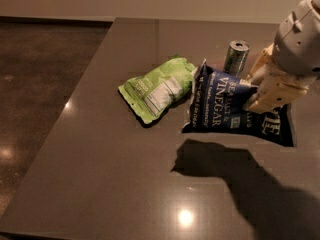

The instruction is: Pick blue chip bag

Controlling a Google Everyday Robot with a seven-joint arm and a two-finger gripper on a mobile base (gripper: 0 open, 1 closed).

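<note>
The blue chip bag (222, 106), dark navy with white "SEA SALT & VINEGAR" lettering, hangs in the air above the grey table (125, 184), its shadow on the surface below. My gripper (256, 95) is at the right, shut on the bag's right part, with cream fingers (267, 96) pinching it. The bag's left edge overlaps the light green snack bag (157, 87), which lies flat on the table.
A silver-green can (236, 56) stands upright behind the lifted bag. The table's left edge runs diagonally from top centre to bottom left, with dark floor (40, 84) beyond it.
</note>
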